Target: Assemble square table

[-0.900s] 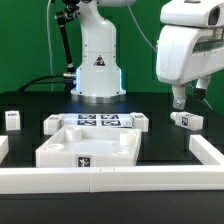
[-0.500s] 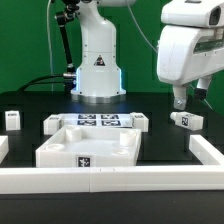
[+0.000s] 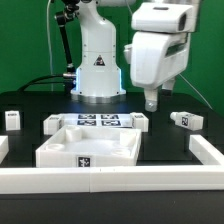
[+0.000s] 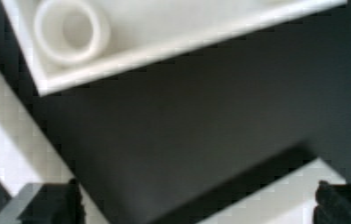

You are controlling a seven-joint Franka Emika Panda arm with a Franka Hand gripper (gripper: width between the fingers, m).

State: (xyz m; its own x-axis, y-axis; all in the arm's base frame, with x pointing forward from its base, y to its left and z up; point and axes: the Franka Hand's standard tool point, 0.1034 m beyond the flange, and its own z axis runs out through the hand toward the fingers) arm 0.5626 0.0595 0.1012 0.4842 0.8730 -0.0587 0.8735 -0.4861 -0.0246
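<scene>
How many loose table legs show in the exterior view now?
4, from the exterior view's left to right: first leg near the edge; second leg and third leg at either end of the marker board; fourth leg farther right. None appears hidden.

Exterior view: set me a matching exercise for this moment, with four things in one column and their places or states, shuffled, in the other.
Things:
1. gripper
2. tabletop
3. marker board
4. rightmost leg

Places or states:
A. lying flat just behind the tabletop
B. in the air, open, holding nothing
C. alone at the exterior view's right
D. in front, with a tag on the edge that faces the camera

Pairs: 1-B, 2-D, 3-A, 4-C
</scene>
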